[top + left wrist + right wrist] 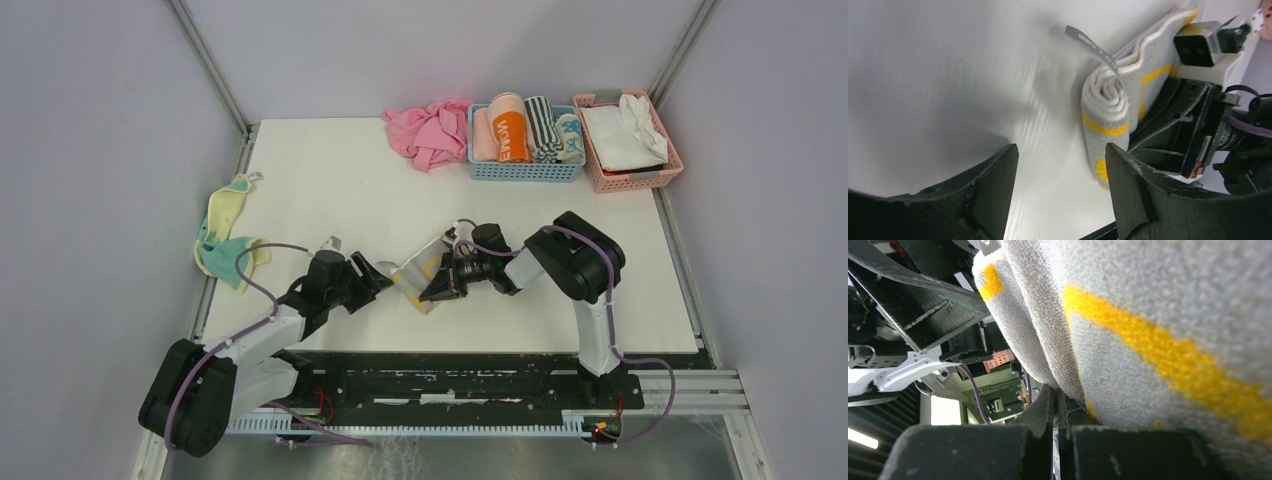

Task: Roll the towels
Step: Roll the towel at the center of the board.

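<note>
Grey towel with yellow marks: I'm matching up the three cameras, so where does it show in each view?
Top external: the grey towel lies near the centre, just left of the right gripper.
Left wrist: the grey towel is right of centre, rolled end facing the camera.
Right wrist: the grey towel fills the upper right, close up.
Shared landmark: the right gripper, beside it in every view.

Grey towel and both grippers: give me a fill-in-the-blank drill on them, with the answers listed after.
The grey towel, partly rolled, bears ___ marks.
The left gripper has its jaws ___ beside that roll.
The right gripper has its jaws ___.
The pale yellow towel lies unrolled at the ___ edge of the table.
Missing words: yellow; open; shut; left.
</note>
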You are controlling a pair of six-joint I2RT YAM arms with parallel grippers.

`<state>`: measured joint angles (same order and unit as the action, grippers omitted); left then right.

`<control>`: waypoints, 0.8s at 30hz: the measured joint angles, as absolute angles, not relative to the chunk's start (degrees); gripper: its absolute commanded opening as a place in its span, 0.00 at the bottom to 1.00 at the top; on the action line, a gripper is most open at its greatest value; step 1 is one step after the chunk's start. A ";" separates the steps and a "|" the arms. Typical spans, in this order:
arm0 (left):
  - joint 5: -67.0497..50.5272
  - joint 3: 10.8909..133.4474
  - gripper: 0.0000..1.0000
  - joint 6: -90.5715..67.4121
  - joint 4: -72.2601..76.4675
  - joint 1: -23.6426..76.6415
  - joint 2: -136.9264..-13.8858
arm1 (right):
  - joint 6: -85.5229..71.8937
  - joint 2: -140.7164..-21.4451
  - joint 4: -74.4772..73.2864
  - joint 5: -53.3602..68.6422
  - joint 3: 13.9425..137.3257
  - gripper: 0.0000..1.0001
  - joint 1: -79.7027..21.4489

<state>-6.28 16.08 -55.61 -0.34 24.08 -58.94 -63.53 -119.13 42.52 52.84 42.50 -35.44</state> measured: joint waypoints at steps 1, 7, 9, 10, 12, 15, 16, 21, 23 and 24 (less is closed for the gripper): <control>-7.16 16.08 0.70 -55.66 2.07 23.99 -60.25 | -62.72 -119.13 42.00 52.75 42.50 0.00 -35.44; -11.00 16.10 0.64 -56.40 14.33 23.99 -69.14 | -57.39 -117.75 35.24 52.51 43.40 0.00 -35.20; -11.81 16.40 0.59 -56.53 17.56 24.14 -71.88 | -55.53 -116.73 31.88 52.21 43.72 0.01 -35.09; -12.23 16.73 0.57 -56.53 18.68 24.32 -73.19 | -54.63 -116.25 30.35 52.01 43.88 0.02 -35.07; -12.64 17.50 0.52 -56.58 20.51 24.75 -75.68 | -52.97 -115.42 27.57 51.70 44.16 0.05 -35.07; -12.64 18.83 0.49 -56.66 22.55 25.91 -79.07 | -50.65 -114.30 23.83 51.07 44.82 0.12 -35.09; -12.60 19.53 0.48 -56.75 23.20 26.57 -80.36 | -49.63 -113.78 22.17 50.70 45.15 0.15 -35.14; -11.81 22.74 0.40 -58.02 25.06 29.69 -85.58 | -43.92 -109.43 12.27 45.23 47.03 0.26 -36.84; -11.44 23.29 0.38 -58.72 25.52 30.17 -86.74 | -41.25 -106.87 7.57 41.47 47.75 0.30 -37.91; -11.18 23.44 0.37 -58.96 25.54 30.35 -86.98 | -39.62 -105.19 4.75 38.98 48.12 0.33 -38.50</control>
